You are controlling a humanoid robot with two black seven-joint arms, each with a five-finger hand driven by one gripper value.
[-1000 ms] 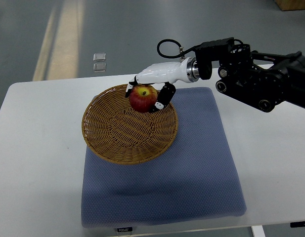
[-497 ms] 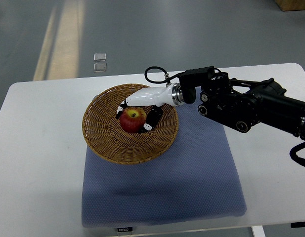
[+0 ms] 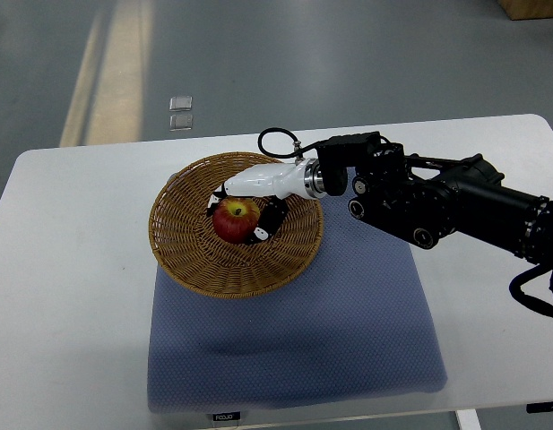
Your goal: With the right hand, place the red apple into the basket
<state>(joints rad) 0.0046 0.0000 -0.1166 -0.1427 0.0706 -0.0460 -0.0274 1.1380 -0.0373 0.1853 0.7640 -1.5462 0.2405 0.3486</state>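
A red apple [image 3: 234, 221] with a yellowish top sits low inside the round wicker basket [image 3: 182, 251], near its middle. My right hand [image 3: 238, 215], white with black fingertips, reaches in from the right over the basket's far rim and stays curled around the apple. Its black arm [image 3: 437, 202] stretches across the right side of the table. The left arm is out of view.
The basket stands on the upper left part of a blue-grey mat [image 3: 348, 322] laid on a white table [image 3: 61, 296]. A black cable loop [image 3: 276, 139] rises from the wrist. Grey floor lies beyond the table's far edge.
The right hand carried the apple from above the basket's far rim leftward and down into the basket's middle. The arm stretched further left over the table.
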